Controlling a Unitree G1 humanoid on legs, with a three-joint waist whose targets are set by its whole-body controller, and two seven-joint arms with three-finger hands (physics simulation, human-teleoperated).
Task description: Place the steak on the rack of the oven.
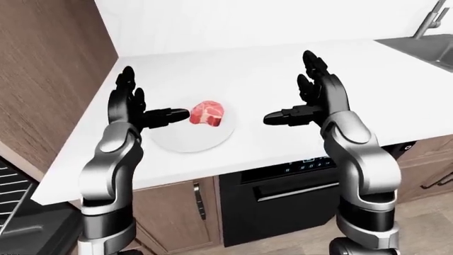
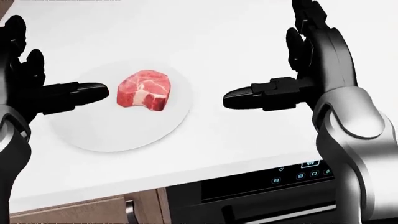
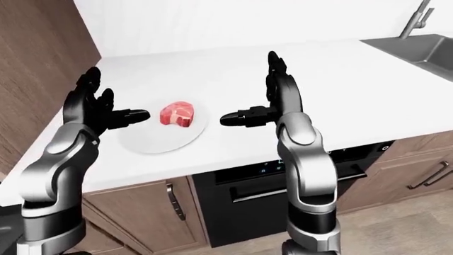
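A raw red steak (image 2: 144, 89) lies on a round white plate (image 2: 106, 133) on the white counter (image 2: 205, 42). My left hand (image 2: 50, 70) is open just left of the steak, its thumb (image 2: 84, 92) pointing at the meat without touching it. To the right of the plate my right hand (image 2: 274, 56) is open too, fingers upright and thumb (image 2: 239, 99) pointing left, well apart from the steak. The black oven (image 1: 290, 191) sits under the counter below my right arm, door shut, with its control panel (image 2: 298, 176) lit. No rack shows inside it.
A tall wooden cabinet (image 1: 42, 79) bounds the counter on the left. A sink (image 3: 418, 48) with a faucet (image 3: 418, 18) lies at the far right. Wooden cabinet doors (image 3: 148, 212) flank the oven. A dark barred thing (image 1: 10, 186) shows at the lower left edge.
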